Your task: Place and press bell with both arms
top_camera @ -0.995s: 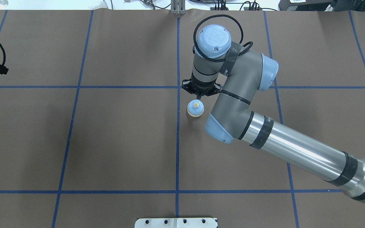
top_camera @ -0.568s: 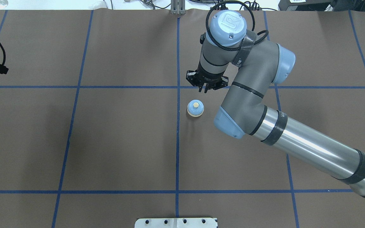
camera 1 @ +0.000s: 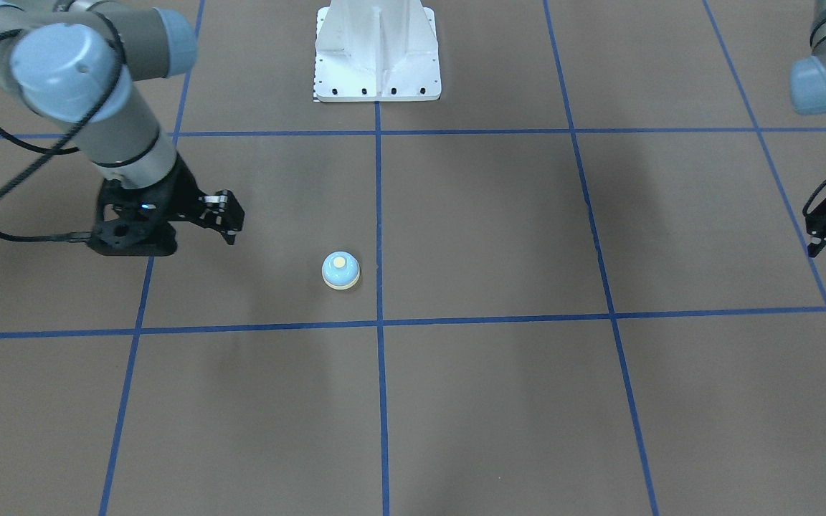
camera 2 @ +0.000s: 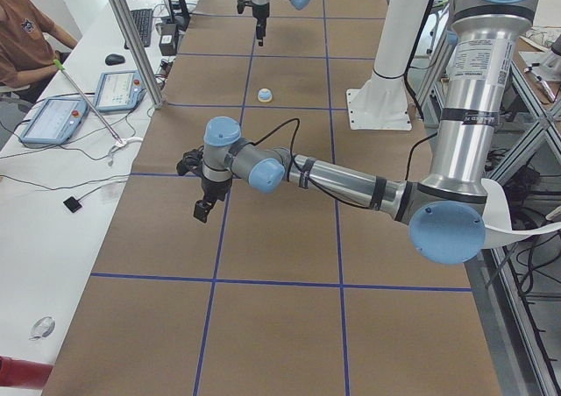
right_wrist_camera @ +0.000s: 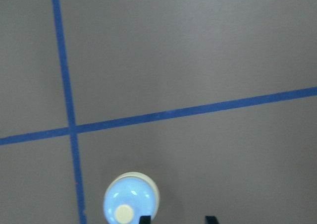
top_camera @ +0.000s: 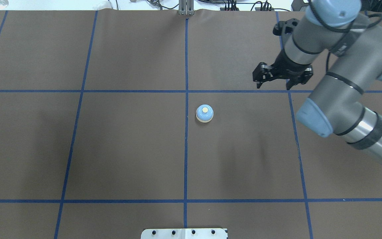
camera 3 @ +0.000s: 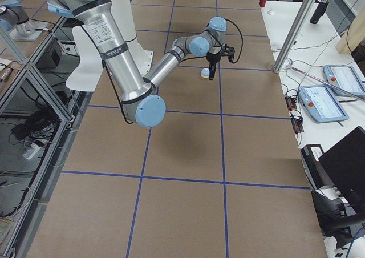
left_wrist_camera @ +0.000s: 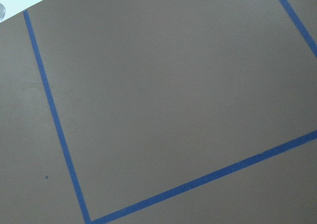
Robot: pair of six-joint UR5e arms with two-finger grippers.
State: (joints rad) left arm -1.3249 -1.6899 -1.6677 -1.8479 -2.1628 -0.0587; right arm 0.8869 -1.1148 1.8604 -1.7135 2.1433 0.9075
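The bell (top_camera: pixel 204 113), light blue with a cream button, stands alone on the brown table just right of the centre line; it also shows in the front view (camera 1: pixel 340 270). My right gripper (top_camera: pixel 274 87) hangs raised above the table, off to the bell's right and farther back, empty, with its fingers apart. In the right wrist view the bell (right_wrist_camera: pixel 131 204) sits at the bottom edge beside the two separated fingertips (right_wrist_camera: pixel 145 219). My left gripper (camera 1: pixel 818 240) is far out at the table's left side, raised and empty; the frames do not show whether it is open or shut.
Blue tape lines (top_camera: pixel 186 149) divide the brown table cover into squares. The white bolted pedestal (camera 1: pixel 377 50) stands at the robot's edge. Operators' desks with tablets (camera 2: pixel 53 120) run along the far side.
My right gripper has risen and swung right, away from the bell, and its fingers have spread. The bell has not moved. My left gripper has left the overhead view's left edge.
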